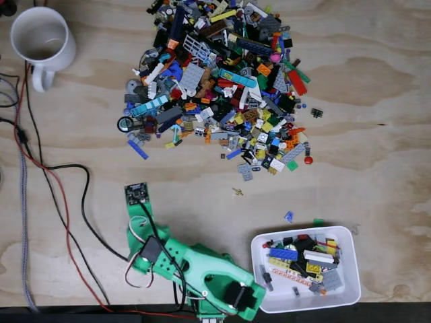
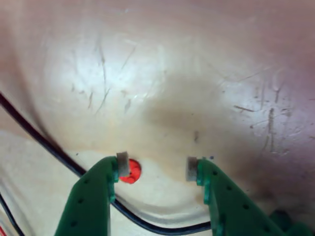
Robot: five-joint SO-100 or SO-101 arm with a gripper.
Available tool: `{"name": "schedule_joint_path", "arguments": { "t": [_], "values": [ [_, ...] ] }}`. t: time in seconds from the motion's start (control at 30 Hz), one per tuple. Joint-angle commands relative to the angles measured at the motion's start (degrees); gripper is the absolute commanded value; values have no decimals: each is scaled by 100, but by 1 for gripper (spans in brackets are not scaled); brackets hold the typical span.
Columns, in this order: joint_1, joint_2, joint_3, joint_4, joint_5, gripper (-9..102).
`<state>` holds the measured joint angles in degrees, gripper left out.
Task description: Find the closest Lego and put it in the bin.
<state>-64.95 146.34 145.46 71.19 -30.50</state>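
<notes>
The plywood table [image 1: 377,134] carried a big heap of Lego [image 1: 222,81] toward its far edge, reaching the middle. The green arm [image 1: 195,269] lay at the near edge, its base cut off. The bin [image 1: 259,249], partly filled with bricks, sat just beside it toward the near right corner. In the wrist view the gripper [image 2: 156,168] stood apart, with a small, partly hidden red piece [image 2: 132,172] on the table below.
</notes>
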Motion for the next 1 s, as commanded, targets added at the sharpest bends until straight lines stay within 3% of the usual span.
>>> {"name": "schedule_joint_path", "arguments": {
  "t": [0.0, 0.2, 0.57, 0.97],
  "values": [
    [-659, 53, 0, -123, 97, 18],
    [-1397, -132, 281, -633, 149, 18],
    [-1652, -1556, 853, -2065, 571, 20],
    [-1591, -1705, 958, -2355, 580, 13]
  ]
}}
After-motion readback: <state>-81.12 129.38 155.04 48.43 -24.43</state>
